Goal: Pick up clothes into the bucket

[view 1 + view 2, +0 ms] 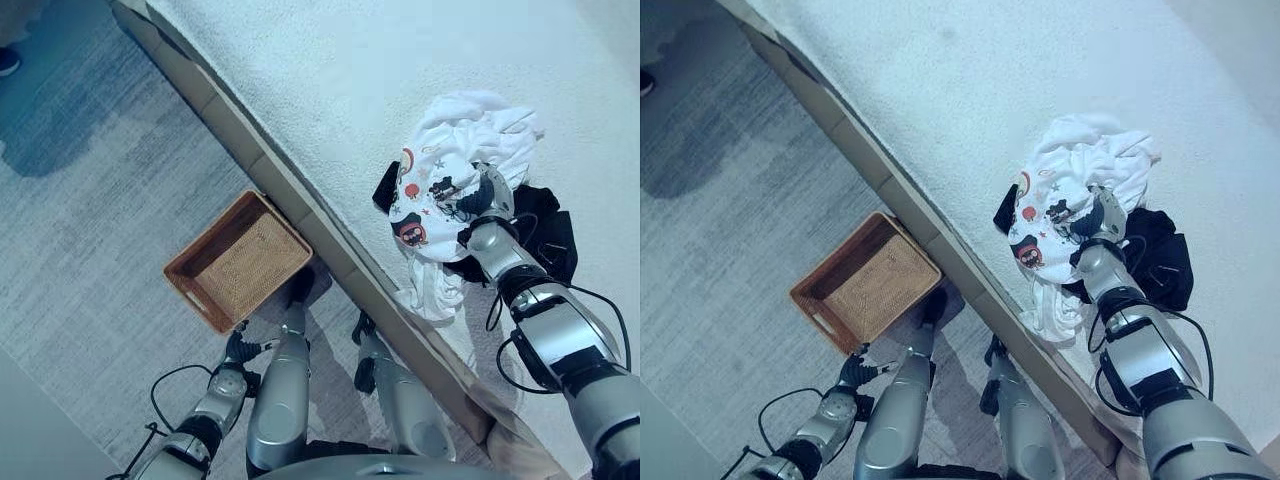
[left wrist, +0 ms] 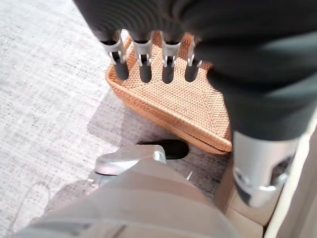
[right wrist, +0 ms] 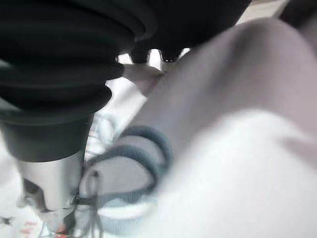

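Your right hand is open on the white printed shirt near the bed's edge, beside dark clothing. Your left hand hangs relaxed above the floor's wicker basket.

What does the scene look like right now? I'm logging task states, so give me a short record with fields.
surface: white bed, its edge running diagonally across the head views
clothes: white printed garment piled on the bed, one end near the edge; black garment beside it
container: woven basket on the grey carpet next to the bed, nothing in it
right hand: on the white printed garment; fingers open
left hand: low, near the woven basket, fingers straight, holding nothing
progress: no clothes in the woven basket yet
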